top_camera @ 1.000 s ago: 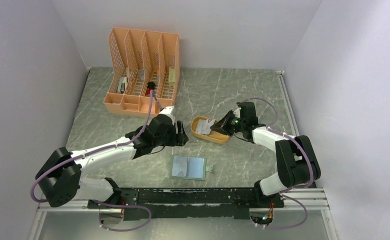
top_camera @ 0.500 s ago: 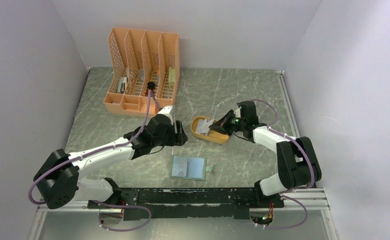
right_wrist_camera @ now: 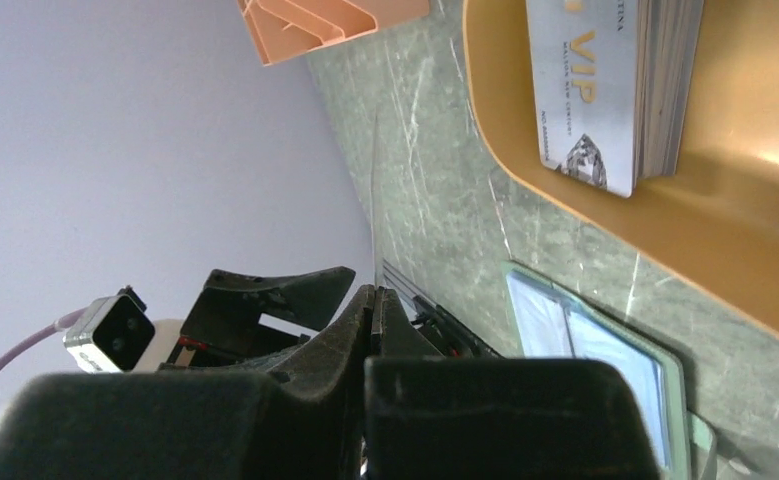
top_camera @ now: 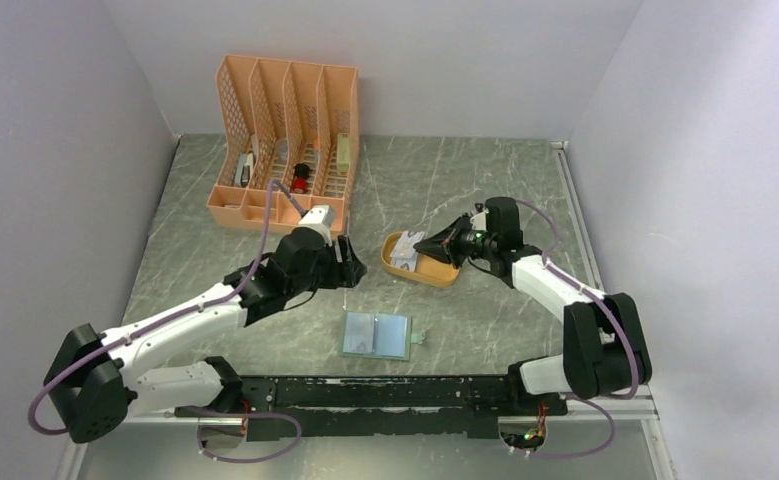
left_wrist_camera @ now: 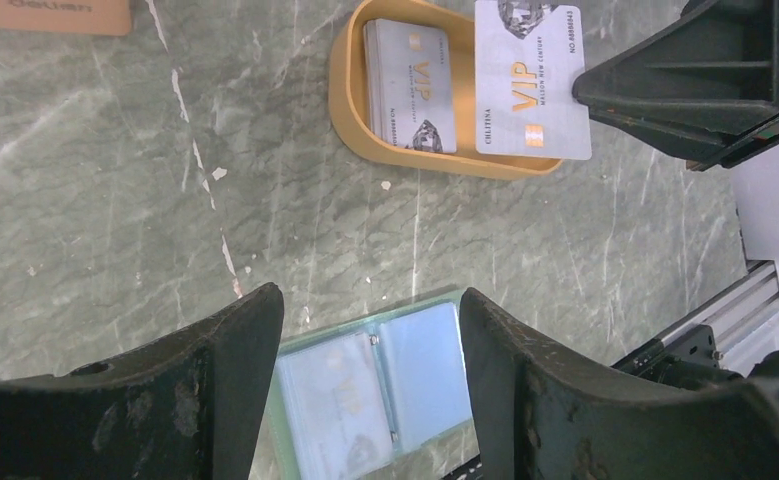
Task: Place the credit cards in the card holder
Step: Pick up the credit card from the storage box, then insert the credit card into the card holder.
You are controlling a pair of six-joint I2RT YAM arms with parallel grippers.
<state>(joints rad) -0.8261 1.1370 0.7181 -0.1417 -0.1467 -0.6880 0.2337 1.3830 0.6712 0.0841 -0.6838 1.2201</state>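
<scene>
The sage-green card holder (top_camera: 376, 335) lies open on the table near the front, its pale blue sleeves up; it also shows in the left wrist view (left_wrist_camera: 375, 385) and the right wrist view (right_wrist_camera: 595, 350). A stack of grey-white credit cards (left_wrist_camera: 410, 70) lies in the mustard-yellow tray (top_camera: 435, 274). My right gripper (top_camera: 425, 240) is shut on one credit card (left_wrist_camera: 530, 80), held above the tray's edge and seen edge-on in the right wrist view (right_wrist_camera: 375, 190). My left gripper (top_camera: 353, 263) is open and empty, above the table left of the tray and behind the card holder.
A peach lattice desk organizer (top_camera: 285, 140) with small items stands at the back left. The black rail (top_camera: 385, 392) runs along the table's front edge. The grey walls close in on both sides.
My right gripper has risen from the tray with one card pinched in it. My left arm has drawn back a little to the left and upward.
</scene>
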